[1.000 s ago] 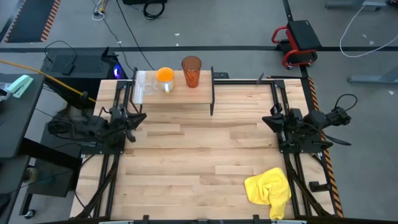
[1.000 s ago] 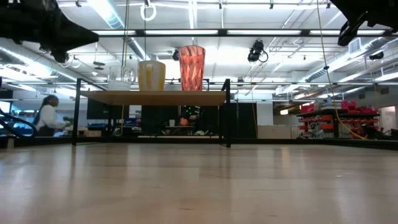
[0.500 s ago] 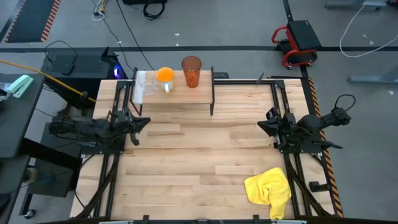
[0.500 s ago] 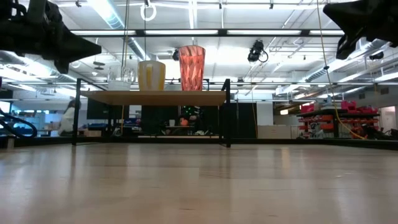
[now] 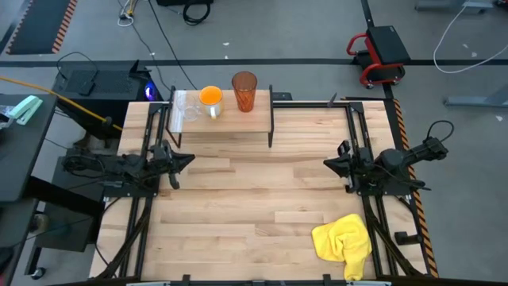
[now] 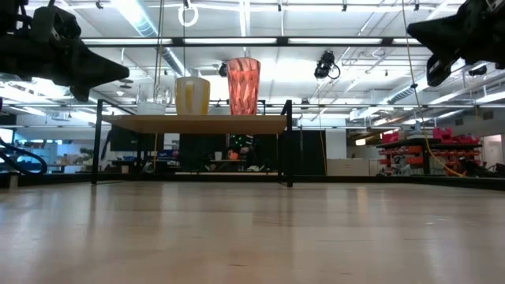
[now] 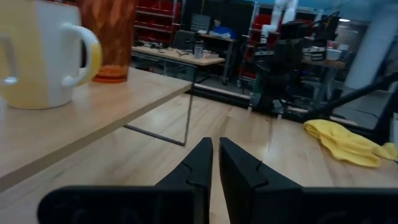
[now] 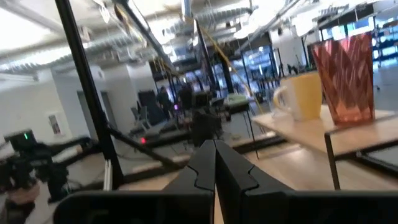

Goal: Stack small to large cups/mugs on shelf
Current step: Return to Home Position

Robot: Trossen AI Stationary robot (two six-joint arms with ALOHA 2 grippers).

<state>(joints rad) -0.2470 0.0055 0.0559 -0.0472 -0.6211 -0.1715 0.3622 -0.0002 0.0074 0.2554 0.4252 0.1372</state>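
The shelf (image 5: pixel 222 121) stands at the table's far edge, left of centre. On it, each upright on its base, stand a small clear glass (image 5: pixel 189 111), a white-and-yellow mug (image 5: pixel 210 98) and a tall orange-red tumbler (image 5: pixel 244 91), in a row from left to right. My left gripper (image 5: pixel 184 159) hangs shut above the table's left side, pointing level toward the middle, near and left of the shelf. My right gripper (image 5: pixel 327 164) hangs shut above the right side, pointing toward the middle. Neither holds anything.
A crumpled yellow cloth (image 5: pixel 345 242) lies near the table's front right corner. The shelf's thin black legs (image 6: pixel 287 146) stand on the tabletop. Bare wood (image 5: pixel 254 199) stretches between the two grippers and in front of the shelf.
Both grippers have come down a little and reached slightly toward the table's middle. The cups and the shelf have kept still.
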